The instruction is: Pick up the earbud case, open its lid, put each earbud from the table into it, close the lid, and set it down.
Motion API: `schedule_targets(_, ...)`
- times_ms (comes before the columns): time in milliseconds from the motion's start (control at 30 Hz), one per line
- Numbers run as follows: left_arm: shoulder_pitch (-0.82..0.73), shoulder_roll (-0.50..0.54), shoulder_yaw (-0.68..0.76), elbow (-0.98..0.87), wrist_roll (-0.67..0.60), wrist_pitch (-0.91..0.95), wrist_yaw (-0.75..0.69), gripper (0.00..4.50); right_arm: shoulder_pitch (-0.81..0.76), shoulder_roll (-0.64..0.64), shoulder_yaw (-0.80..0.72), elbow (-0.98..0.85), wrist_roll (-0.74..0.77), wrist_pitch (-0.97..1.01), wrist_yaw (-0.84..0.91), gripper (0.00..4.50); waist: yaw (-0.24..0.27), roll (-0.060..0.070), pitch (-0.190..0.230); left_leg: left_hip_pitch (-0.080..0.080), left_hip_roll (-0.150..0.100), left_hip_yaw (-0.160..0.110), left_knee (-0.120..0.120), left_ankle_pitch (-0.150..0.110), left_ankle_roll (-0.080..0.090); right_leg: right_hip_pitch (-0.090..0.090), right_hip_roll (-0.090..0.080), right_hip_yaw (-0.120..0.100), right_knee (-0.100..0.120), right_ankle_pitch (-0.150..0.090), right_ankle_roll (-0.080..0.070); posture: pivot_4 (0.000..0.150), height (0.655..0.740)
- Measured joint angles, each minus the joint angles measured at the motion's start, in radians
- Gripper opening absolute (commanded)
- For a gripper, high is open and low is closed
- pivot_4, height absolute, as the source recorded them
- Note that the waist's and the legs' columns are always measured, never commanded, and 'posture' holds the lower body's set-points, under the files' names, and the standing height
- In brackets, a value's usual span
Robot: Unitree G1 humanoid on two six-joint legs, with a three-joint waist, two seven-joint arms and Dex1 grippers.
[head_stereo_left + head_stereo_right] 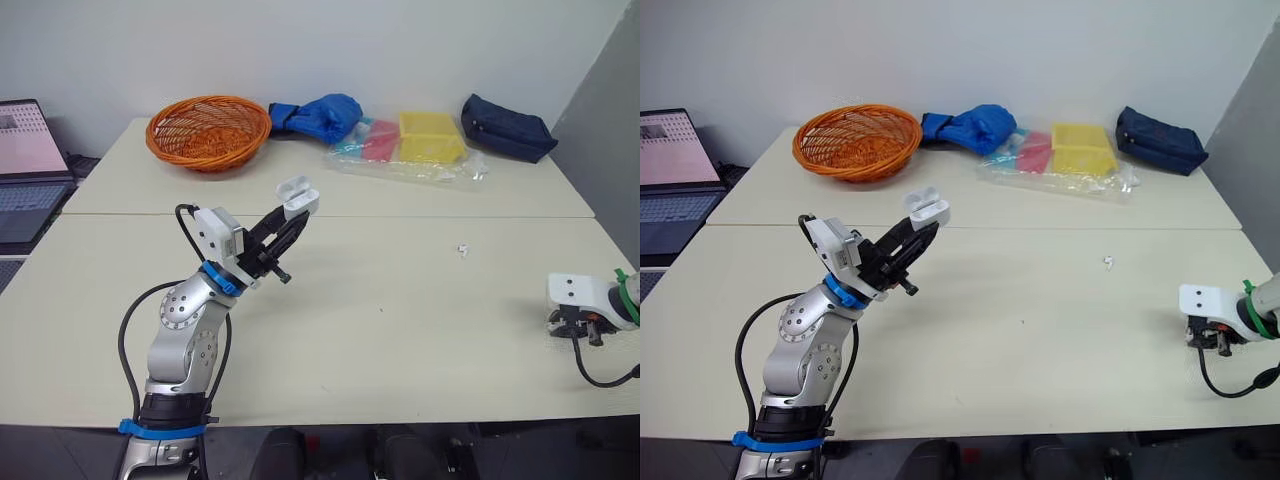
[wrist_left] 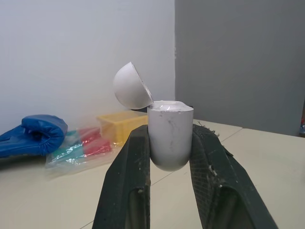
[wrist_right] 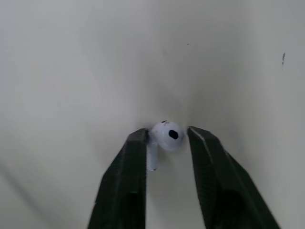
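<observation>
Presently, item by item, clock directions taken from the table centre in the head view. Left gripper: clenched on the earbud case, held upright in the air toward 12 o'clock, lid flipped open. Right gripper: low at the table's 3 o'clock edge, an earbud lying on the surface between its fingertips — whether it is gripped cannot be told. Small white piece: at 2 o'clock, too small to identify. Orange basket: at 11 o'clock.

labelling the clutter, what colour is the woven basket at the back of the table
Orange: the basket shows clearest in the left eye view.
</observation>
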Motion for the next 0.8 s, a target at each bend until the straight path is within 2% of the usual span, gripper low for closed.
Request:
schedule_targets(267, -0.005, 0.000, 0.000, 0.002, 0.000, -0.001, -0.007, 0.76, -0.007, 0.009, 0.000, 0.006, 0.001, 0.000, 0.004, 0.50, 0.000, 0.000, 0.000, 0.005, 0.000, 0.001, 0.000, 0.000, 0.000, 0.004, 0.000, 0.001, 0.000, -0.002, -0.003, 0.150, 0.7400)
schedule_targets(433, -0.010, 0.001, 0.002, 0.013, 0.000, -0.006, -0.020, 0.76, -0.059, 0.079, -0.002, -0.117, 0.103, 0.118, 0.089, 0.50, -0.008, 0.000, 0.000, 0.006, 0.001, -0.001, -0.002, 0.000, 0.000, 0.003, 0.001, 0.002, 0.002, 0.001, 0.001, 0.150, 0.7400)
schedule_targets(533, -0.013, 0.000, -0.001, 0.029, 0.001, -0.009, -0.023, 0.76, -0.200, 0.243, -0.046, -0.279, 0.261, 0.346, 0.070, 0.50, -0.024, 0.001, 0.001, 0.006, 0.003, -0.003, -0.002, 0.000, 0.000, 0.003, 0.004, 0.002, 0.003, 0.002, 0.001, 0.150, 0.7400)
schedule_targets(633, -0.015, -0.007, -0.003, 0.038, 0.001, -0.014, -0.023, 0.76, -0.460, 0.615, -0.220, -0.441, 0.531, 0.771, -0.173, 0.50, -0.042, 0.004, 0.003, 0.004, 0.006, -0.007, -0.003, 0.000, -0.001, -0.002, 0.006, 0.003, 0.006, 0.005, -0.004, 0.150, 0.7400)
schedule_targets(667, -0.025, -0.018, -0.021, 0.037, 0.000, -0.014, -0.024, 0.76, -0.527, 0.691, -0.251, -0.536, 0.618, 0.867, -0.240, 0.50, -0.034, 0.005, 0.003, 0.003, 0.006, -0.008, -0.004, 0.001, -0.001, -0.001, 0.008, 0.000, 0.005, 0.003, -0.006, 0.150, 0.7400)
schedule_targets(733, -0.022, -0.021, -0.015, 0.039, 0.000, -0.019, -0.022, 0.76, -0.553, 0.794, -0.292, -0.671, 0.704, 0.949, -0.349, 0.50, 0.003, -0.002, -0.002, 0.003, 0.014, -0.010, -0.004, -0.001, -0.004, 0.002, 0.012, -0.008, 0.002, 0.000, -0.011, 0.150, 0.7400)
schedule_targets(800, -0.019, -0.018, -0.001, 0.050, 0.000, -0.022, -0.021, 0.76, -0.519, 0.947, -0.326, -0.723, 0.738, 0.993, -0.501, 0.50, 0.016, -0.007, -0.005, 0.002, 0.018, -0.009, -0.004, -0.004, -0.008, 0.002, 0.012, -0.007, 0.002, -0.003, -0.011, 0.150, 0.7400)
